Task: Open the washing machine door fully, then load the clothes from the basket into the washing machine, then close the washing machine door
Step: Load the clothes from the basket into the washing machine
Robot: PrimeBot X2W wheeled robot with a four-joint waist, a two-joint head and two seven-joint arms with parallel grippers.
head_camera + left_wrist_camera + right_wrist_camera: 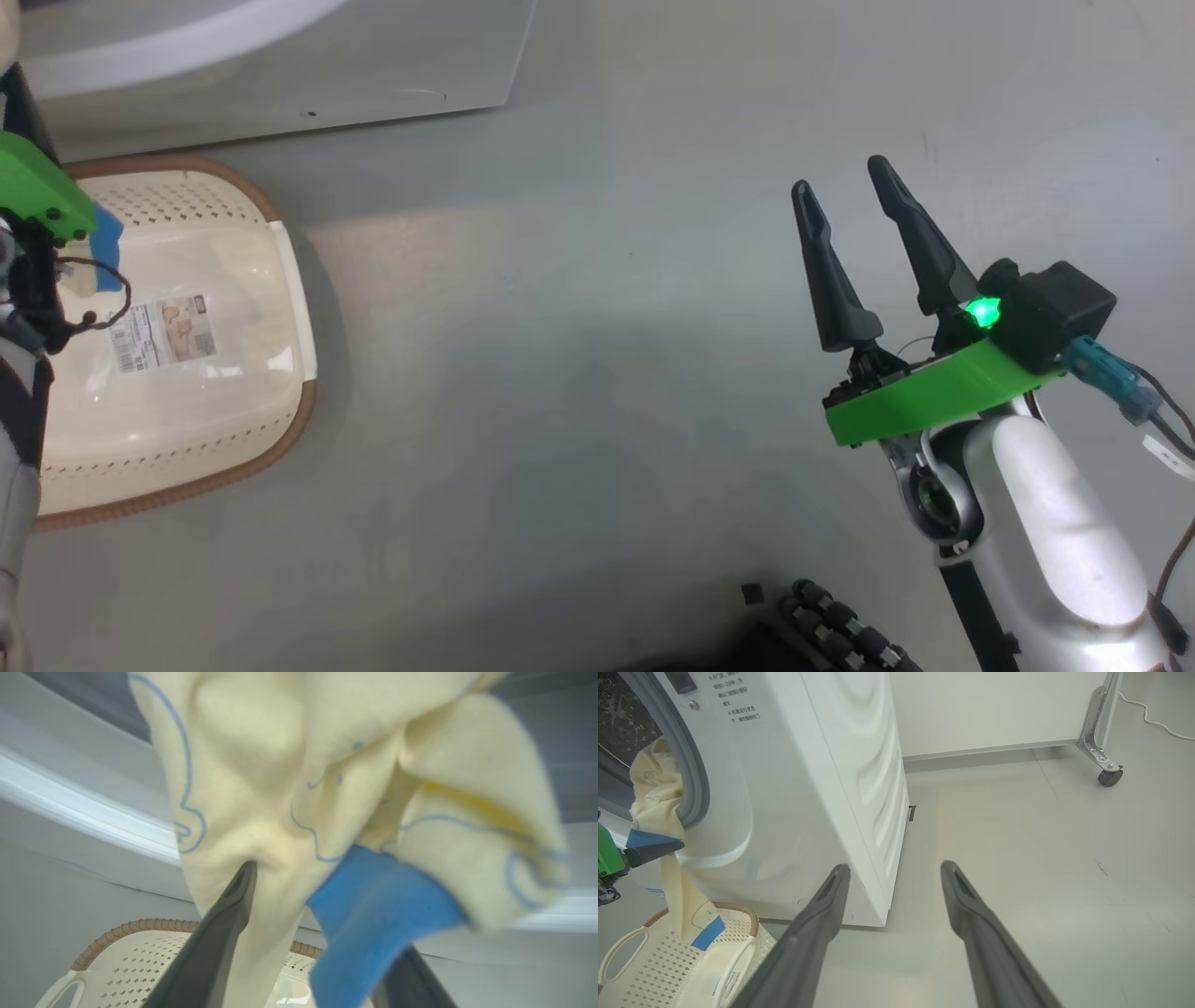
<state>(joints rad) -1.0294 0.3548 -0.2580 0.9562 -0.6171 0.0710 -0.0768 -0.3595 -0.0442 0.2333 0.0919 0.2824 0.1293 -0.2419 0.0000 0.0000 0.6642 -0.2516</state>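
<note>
Clothes (654,798) hang from the washing machine (808,788) drum mouth at nine o'clock, trailing into the basket (654,970) at seven (blue patch lowest). Our left jaws stand wide around them; our right jaws are wide and empty.

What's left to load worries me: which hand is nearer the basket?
Left. The left hand hangs above the basket, clothes draped on it; the right hand is off over the floor, well aside.

The grey floor (597,392) carried the basket (301,411) at nine o'clock in the head view. The washing machine (822,788) stood nearby at eleven o'clock, with a castor (1109,777) well apart.
</note>
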